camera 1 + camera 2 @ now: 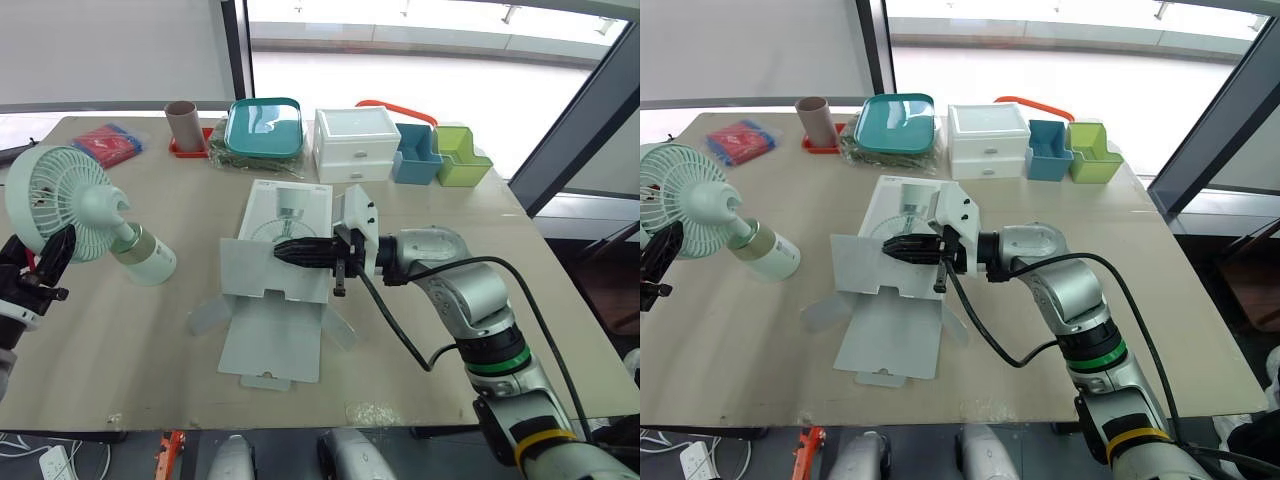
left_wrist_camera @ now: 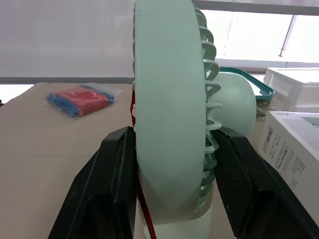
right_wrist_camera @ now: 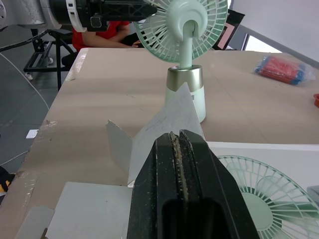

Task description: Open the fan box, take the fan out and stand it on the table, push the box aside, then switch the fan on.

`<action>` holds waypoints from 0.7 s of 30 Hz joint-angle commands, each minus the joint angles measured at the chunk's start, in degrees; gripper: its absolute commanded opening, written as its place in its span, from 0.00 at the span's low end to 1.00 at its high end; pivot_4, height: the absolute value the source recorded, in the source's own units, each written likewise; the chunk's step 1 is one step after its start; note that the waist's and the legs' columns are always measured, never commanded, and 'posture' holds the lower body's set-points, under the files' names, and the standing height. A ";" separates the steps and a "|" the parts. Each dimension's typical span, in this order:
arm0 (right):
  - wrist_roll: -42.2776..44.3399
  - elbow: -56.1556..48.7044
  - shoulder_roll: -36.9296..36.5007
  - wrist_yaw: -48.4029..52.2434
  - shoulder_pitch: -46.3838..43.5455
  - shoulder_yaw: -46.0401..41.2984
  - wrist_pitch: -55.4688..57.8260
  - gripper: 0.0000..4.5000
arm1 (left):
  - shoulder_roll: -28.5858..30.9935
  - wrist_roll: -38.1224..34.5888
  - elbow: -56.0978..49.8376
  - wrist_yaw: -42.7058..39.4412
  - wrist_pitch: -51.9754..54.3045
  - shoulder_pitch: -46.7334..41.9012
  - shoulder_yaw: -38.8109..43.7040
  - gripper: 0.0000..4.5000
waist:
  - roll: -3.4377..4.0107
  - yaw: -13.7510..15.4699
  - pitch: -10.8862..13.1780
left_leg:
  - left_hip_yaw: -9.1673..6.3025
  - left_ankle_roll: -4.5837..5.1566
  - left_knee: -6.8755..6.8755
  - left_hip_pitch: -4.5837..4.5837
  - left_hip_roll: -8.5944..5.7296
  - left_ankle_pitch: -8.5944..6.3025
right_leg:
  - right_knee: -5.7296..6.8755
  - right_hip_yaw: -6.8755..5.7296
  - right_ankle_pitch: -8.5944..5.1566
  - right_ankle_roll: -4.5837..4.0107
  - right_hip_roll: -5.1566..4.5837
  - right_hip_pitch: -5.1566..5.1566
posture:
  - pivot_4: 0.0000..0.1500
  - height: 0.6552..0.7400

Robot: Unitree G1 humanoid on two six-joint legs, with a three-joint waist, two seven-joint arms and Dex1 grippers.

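Note:
A mint-green fan [image 1: 62, 198] stands on its round base [image 1: 150, 260] at the table's left side, and its stem [image 3: 186, 42] looks upright in the right wrist view. My left gripper [image 1: 52, 252] is shut on the rim of the fan's head, one black finger [image 2: 115, 172] on each side of the grille. The white fan box [image 1: 285, 225] lies flat in the middle of the table with its front flaps [image 1: 270, 340] spread open. My right gripper [image 1: 284, 250] is shut with nothing in it, its tips [image 3: 180, 138] over the box's top face.
Along the far edge sit a red and blue packet [image 1: 105, 143], a brown cup [image 1: 182, 123], a teal tray, a white drawer unit [image 1: 357, 143], and blue [image 1: 415, 155] and green [image 1: 460, 155] organisers. Bare table [image 1: 120, 340] lies front left.

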 commanded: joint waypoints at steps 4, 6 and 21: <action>2.23 -2.77 0.24 0.73 -0.32 -1.53 -1.05 0.00 | 0.87 -3.12 1.45 0.30 1.50 0.01 1.93 0.44 | 0.00 0.01 0.00 | 0.00 0.00 0.00 0.00 0.00 0.00 | 0.00 0.00 0.00 0.00 0.00 0.00 | 1.00 1.00; 2.58 -2.92 0.26 0.85 -0.37 -1.62 -1.07 0.00 | 1.10 -3.73 1.66 0.03 1.69 0.00 2.17 0.61 | 0.00 0.01 0.00 | 0.00 0.00 0.00 0.00 -0.01 0.00 | 0.00 0.00 0.00 0.00 -0.01 0.00 | 1.00 1.00; 1.97 -2.46 0.09 0.53 -0.18 -0.76 -1.70 0.00 | 1.64 -4.05 1.66 0.12 0.74 -0.58 3.63 0.99 | 0.00 -0.01 0.00 | 0.01 -0.01 -0.01 -0.02 0.00 0.00 | 0.00 0.01 0.00 0.00 0.00 -0.03 | 1.00 1.00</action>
